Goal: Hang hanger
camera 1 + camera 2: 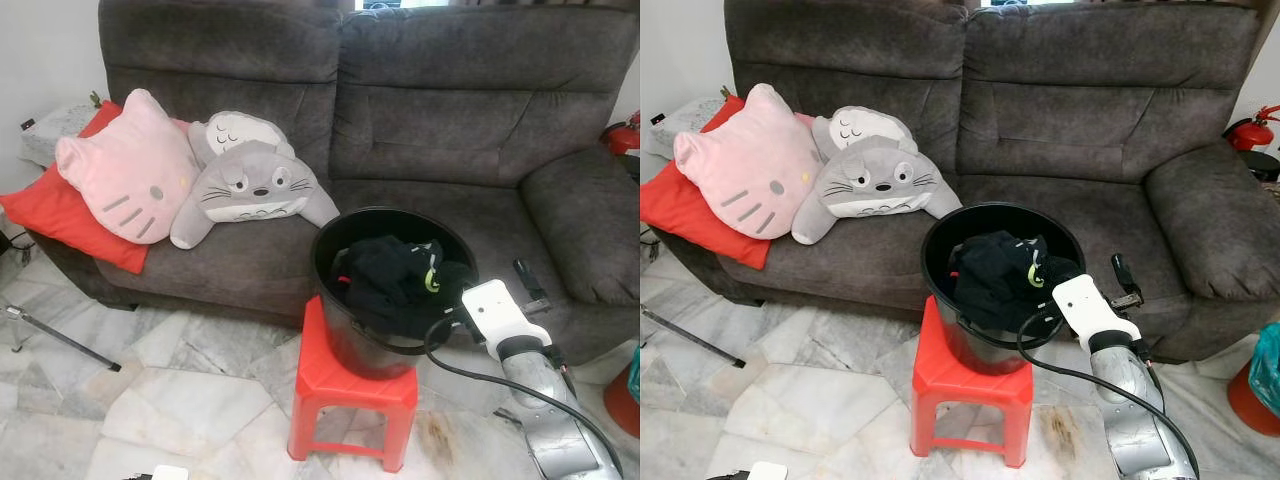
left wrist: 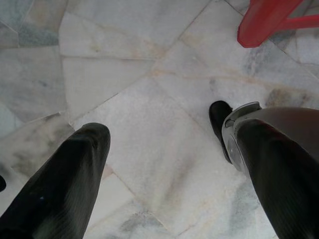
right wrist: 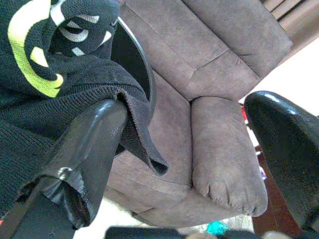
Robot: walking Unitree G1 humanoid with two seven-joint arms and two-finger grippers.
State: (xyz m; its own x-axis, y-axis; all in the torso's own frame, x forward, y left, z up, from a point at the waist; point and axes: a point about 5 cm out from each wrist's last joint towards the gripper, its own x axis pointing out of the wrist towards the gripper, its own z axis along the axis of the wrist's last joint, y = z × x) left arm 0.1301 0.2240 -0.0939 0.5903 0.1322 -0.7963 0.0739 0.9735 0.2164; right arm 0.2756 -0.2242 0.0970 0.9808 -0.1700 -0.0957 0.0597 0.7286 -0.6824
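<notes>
A black bucket (image 1: 340, 300) stands on a red plastic stool (image 1: 350, 395) in front of the grey sofa (image 1: 450, 120). It holds black clothing (image 1: 395, 275) with a yellow-green print (image 3: 30, 55). My right gripper (image 3: 189, 144) is open at the bucket's right rim. One of its fingers (image 3: 89, 149) lies under the edge of the black garment, and the other finger (image 1: 530, 282) stands outside the bucket over the sofa seat. My left gripper (image 2: 169, 174) hangs open over the marble floor, with nothing between its fingers.
A pink cat cushion (image 1: 125, 175), a grey plush cushion (image 1: 250, 185) and a red pillow (image 1: 60, 215) lie on the sofa's left end. A red fire extinguisher (image 1: 1250, 130) stands at the far right. The marble floor (image 1: 150, 400) stretches left of the stool.
</notes>
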